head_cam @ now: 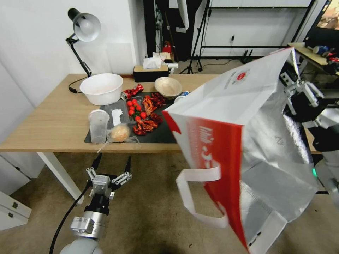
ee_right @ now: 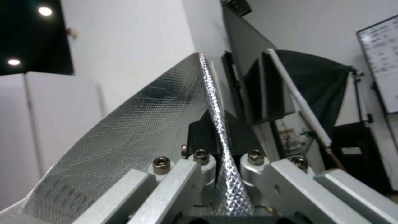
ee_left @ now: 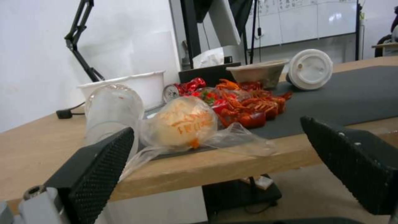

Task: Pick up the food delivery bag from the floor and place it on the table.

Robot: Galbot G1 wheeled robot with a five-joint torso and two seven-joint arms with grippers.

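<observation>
One food delivery bag (head_cam: pixel 247 106) hangs clear of the floor (head_cam: pixel 148 211) at the right of the frame, its foil rim clamped in the right pincer (ee_right: pixel 219 149). It looks light and floppy, so the rim or either of its two loop handles is the likely hold. The left pincer (head_cam: pixel 111 165) waits spread apart below the one counter (head_cam: pixel 46 123).

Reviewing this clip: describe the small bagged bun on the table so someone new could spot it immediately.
Start at the light wood table and find the dark grey mat on it. At the mat's near left corner, right of a clear plastic cup, lies the bun. It is the only pale round item wrapped in loose clear plastic; its neighbours are red crayfish and tomatoes.
</observation>
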